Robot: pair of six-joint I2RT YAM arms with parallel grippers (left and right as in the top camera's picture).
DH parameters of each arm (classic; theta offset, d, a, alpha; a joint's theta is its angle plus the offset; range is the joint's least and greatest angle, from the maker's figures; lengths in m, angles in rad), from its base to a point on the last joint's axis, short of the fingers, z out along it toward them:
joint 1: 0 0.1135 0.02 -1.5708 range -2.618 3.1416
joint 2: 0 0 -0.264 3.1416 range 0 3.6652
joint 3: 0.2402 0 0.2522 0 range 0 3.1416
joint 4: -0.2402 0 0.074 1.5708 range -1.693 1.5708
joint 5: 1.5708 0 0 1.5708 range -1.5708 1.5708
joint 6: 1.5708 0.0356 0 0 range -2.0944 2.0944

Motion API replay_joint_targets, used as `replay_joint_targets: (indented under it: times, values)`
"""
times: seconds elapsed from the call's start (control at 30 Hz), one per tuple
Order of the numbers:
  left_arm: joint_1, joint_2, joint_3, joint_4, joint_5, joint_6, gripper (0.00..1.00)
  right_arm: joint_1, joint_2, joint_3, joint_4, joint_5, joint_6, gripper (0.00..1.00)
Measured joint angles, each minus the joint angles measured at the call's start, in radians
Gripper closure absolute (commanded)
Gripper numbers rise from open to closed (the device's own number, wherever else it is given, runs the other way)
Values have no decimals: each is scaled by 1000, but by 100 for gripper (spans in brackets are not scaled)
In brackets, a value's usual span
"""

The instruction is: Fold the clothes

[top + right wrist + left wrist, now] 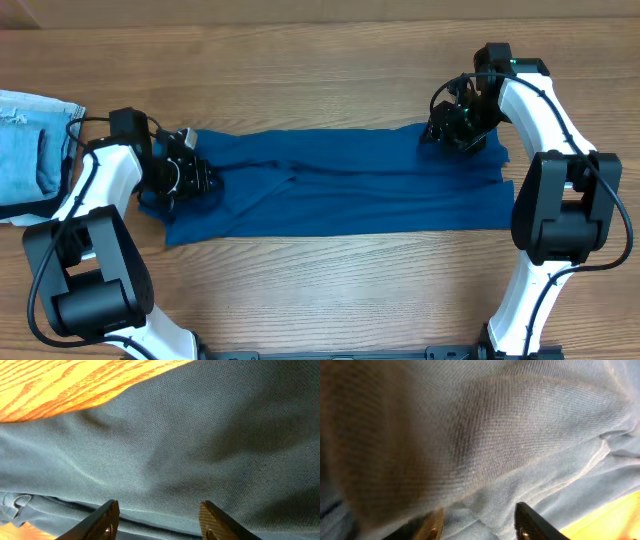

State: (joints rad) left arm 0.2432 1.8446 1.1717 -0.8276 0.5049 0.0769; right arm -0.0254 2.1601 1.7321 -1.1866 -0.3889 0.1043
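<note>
Shirt — soft, limp, light, we judge — best pinched at far corners; right claw parted over it, left claw too.

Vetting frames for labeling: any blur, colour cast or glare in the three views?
Overhead: sharp, evenly lit, shirt deep blue, no glare. Left wrist: fabric close to the lens, upper left smeared out of focus, colour washed pale. Right wrist: weave crisp, table strongly orange-tinted.
</note>
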Motion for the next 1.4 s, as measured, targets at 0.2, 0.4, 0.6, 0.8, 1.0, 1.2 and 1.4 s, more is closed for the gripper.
replay_joint_targets:
  times: [0.2, 0.4, 0.6, 0.8, 1.0, 1.2, 1.4]
  values:
    - [0, 2, -72, 152, 1, -30, 39, 0, 0, 0, 0, 0, 0, 45]
    - [-16, 3, -109, 238, 5, -102, 77, 0, 0, 0, 0, 0, 0, 45]
    - [-25, 3, -112, 232, 23, -127, 96, 0, 0, 0, -3, 0, 0, 45]
    - [39, 1, -70, 72, 37, -119, 96, 0, 0, 0, -5, 0, 0, 45]
    - [93, -20, -39, -77, 4, -53, 96, 0, 0, 0, -3, 0, 0, 44]
    - [93, -20, -39, -132, -66, -39, 96, 0, 0, 0, -5, 0, 0, 44]
    - [103, -20, -39, -131, -128, -23, 50, 0, 0, 0, -2, 0, 0, 41]
